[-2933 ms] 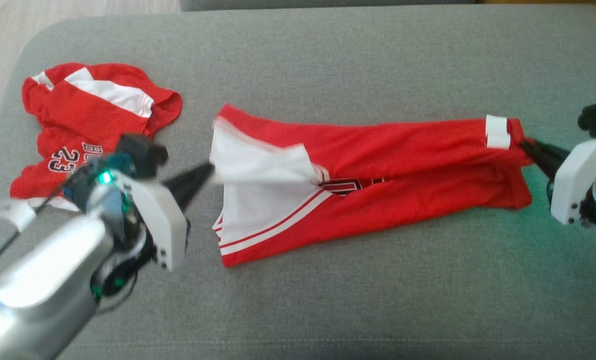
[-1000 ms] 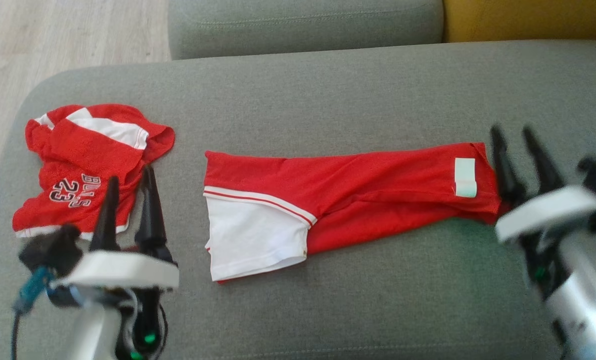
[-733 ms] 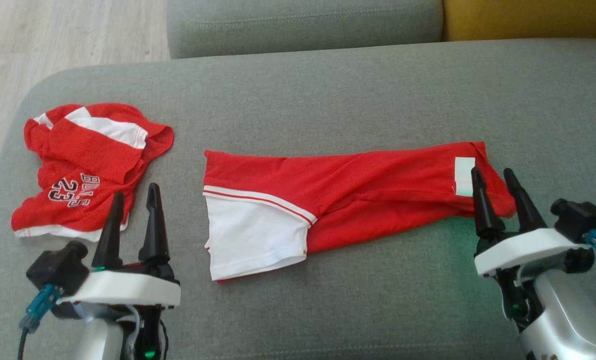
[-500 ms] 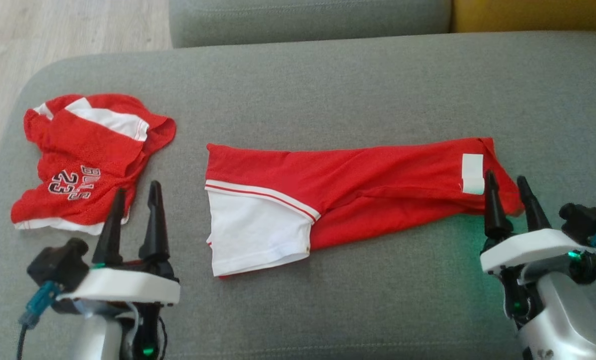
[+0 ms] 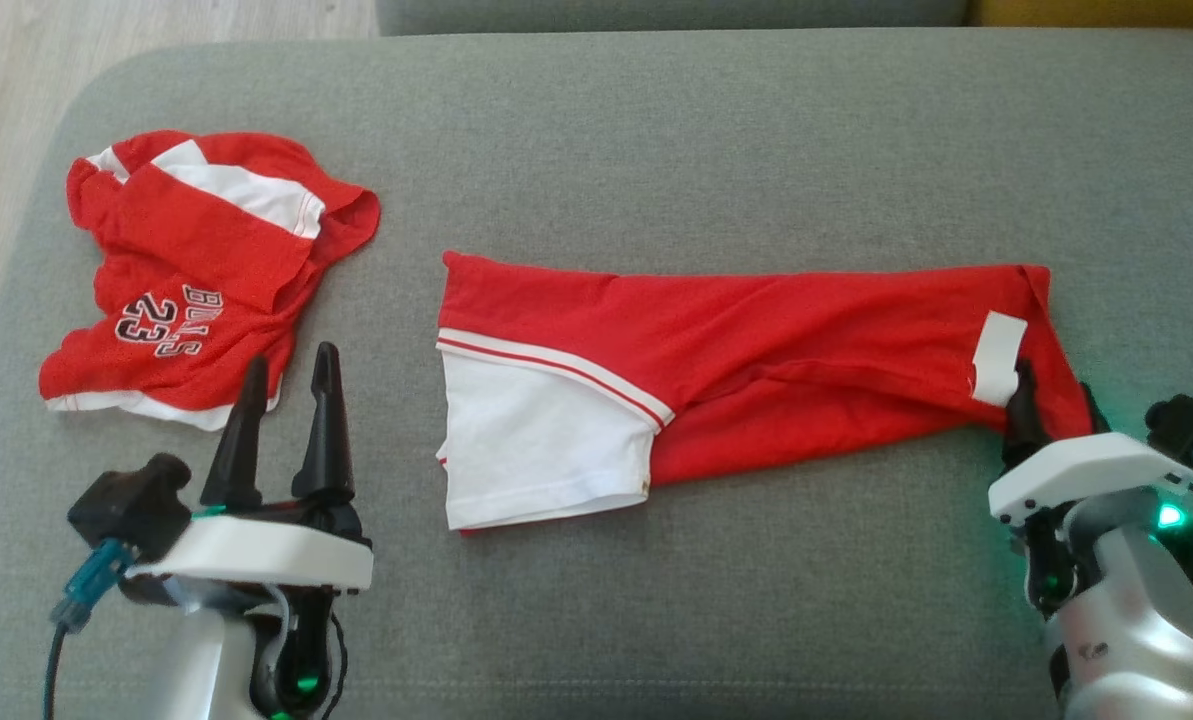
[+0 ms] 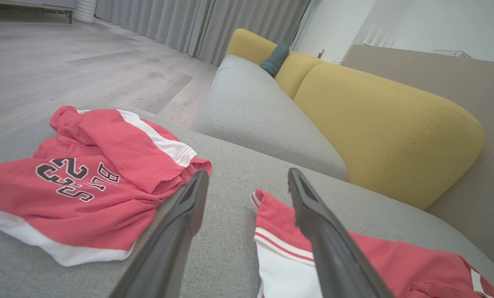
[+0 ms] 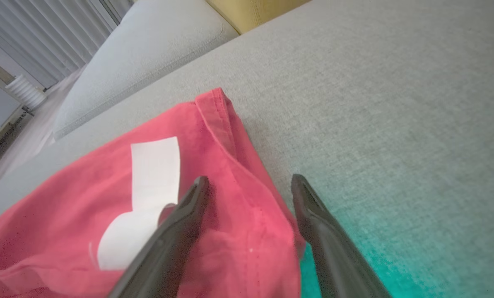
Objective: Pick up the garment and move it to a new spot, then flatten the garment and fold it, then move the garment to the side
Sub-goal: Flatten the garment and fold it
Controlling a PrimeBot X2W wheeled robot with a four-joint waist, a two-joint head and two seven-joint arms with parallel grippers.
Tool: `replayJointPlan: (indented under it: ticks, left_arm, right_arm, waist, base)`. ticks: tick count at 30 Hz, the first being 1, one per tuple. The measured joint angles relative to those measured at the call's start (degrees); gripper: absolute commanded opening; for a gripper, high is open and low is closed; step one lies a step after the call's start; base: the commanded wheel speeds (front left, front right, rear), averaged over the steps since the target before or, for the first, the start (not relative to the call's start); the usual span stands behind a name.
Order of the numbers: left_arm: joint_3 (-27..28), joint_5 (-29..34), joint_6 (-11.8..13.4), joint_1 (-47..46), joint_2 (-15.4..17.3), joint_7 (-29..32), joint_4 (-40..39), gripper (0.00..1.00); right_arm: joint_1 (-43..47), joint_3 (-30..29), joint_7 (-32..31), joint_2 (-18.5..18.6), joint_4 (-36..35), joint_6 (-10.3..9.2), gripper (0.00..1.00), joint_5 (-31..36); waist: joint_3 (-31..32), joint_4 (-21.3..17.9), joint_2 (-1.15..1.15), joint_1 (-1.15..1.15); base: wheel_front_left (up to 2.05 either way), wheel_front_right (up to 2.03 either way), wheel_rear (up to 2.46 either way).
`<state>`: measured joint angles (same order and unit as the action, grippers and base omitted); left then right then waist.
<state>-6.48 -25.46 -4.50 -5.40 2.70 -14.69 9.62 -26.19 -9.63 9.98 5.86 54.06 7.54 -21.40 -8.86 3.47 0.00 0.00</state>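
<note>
My left gripper point(image 5: 291, 358) stands spread and holds nothing. It sits over the near left of the grey cushion point(image 5: 656, 120), between the two red pieces. My right gripper point(image 5: 1054, 385) is also spread, at the near right corner of the garment point(image 5: 756, 340): one finger is over the cloth by the white label point(image 5: 996, 355) and the other is past the hem. I cannot tell whether it touches.

The garment lies folded long across the middle of the cushion. I can read no print on the label. The crumpled jersey point(image 5: 196, 280), far left, reads "23" with creased letters "BU…LS".
</note>
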Motion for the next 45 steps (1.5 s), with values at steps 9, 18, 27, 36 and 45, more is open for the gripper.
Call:
replayJointPlan:
  ticks: [9, 18, 27, 36, 45]
  left_arm:
    - [0.2, -0.1, 0.0, -1.1, 0.0, 0.0, 0.0, 1.00]
    - [0.5, -0.4, 0.5, -1.3, 0.0, 0.0, 0.0, 1.00]
    - [1.4, -0.4, 0.5, -1.3, -0.1, 0.0, 0.1, 1.00]
    - [1.7, -1.0, 0.5, -1.0, -0.1, 0.0, 0.5, 1.00]
    - [1.9, -1.6, 0.5, -0.1, -0.2, 0.0, 0.7, 1.00]
  right_arm:
    - [-3.2, -1.3, -0.5, -0.5, 5.5, 0.00, 1.00, 3.1]
    - [-4.1, 0.5, -0.1, -1.2, 6.1, 0.00, 0.00, 3.4]
    - [-4.1, -4.1, 2.1, 3.5, 6.5, 0.00, 0.00, 5.7]
    - [-4.1, -13.0, 2.7, 8.6, 6.4, 0.00, 0.00, 13.1]
    - [-4.1, -9.9, -1.1, 1.2, -2.4, 0.00, 0.00, 13.5]
  waist:
    - [-0.8, -0.3, 0.00, 0.00]
    - [-1.4, -1.0, 0.00, 0.00]
    - [-0.1, -1.7, 0.00, 0.00]
    - [1.9, -3.0, 0.00, 0.00]
    - [4.8, -4.5, 0.00, 0.00]
  base:
    - [0.00, 0.00, 0.00]
    - [0.00, 0.00, 0.00]
    - [0.00, 0.00, 0.00]
    - [0.00, 0.00, 0.00]
    - [0.00, 0.00, 0.00]
